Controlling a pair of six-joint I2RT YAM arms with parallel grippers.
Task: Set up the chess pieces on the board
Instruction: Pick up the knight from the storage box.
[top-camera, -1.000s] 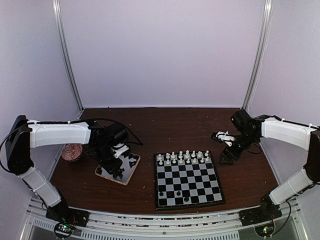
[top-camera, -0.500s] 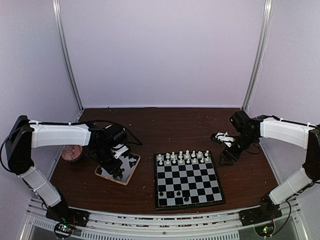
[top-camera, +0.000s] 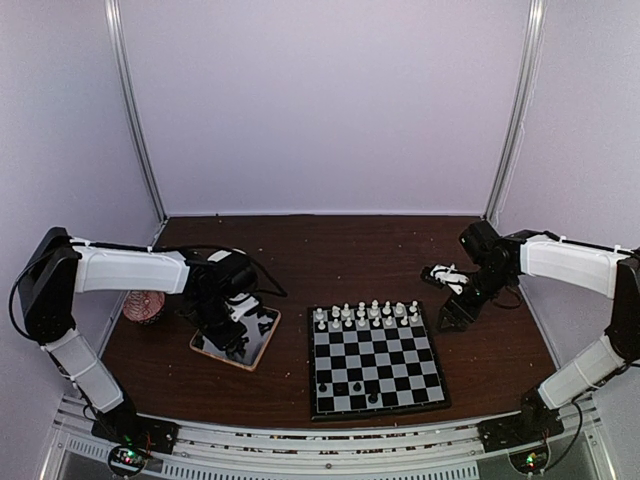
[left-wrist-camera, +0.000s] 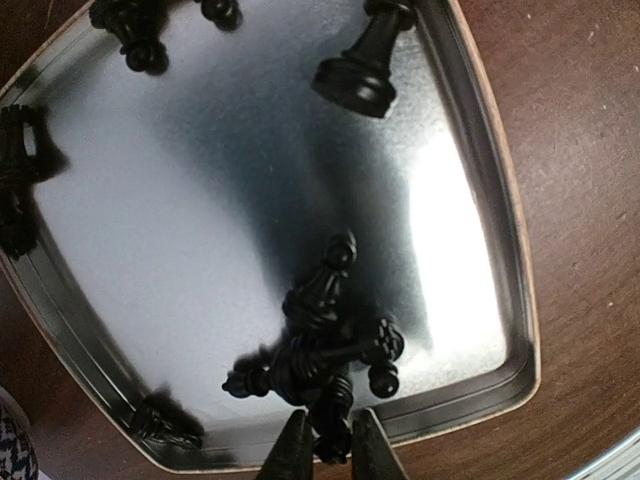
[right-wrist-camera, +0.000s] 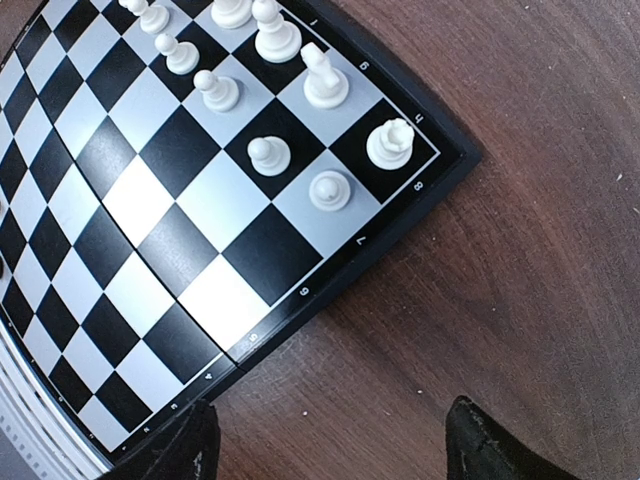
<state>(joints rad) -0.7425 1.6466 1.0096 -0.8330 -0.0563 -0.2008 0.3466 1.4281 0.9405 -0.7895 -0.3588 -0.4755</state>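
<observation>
Between L tool's jaws, pinched blk piece half-hidden.

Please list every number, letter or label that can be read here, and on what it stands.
"8", "7", "6": on the black border of the board, right wrist view.
Other marks along that border: too blurred to read.
Other views: no readable text.

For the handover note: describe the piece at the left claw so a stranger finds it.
Left of the board sits a shiny tray. At one rim black pieces lie heaped; yours is the piece between the left claw's tips.
</observation>
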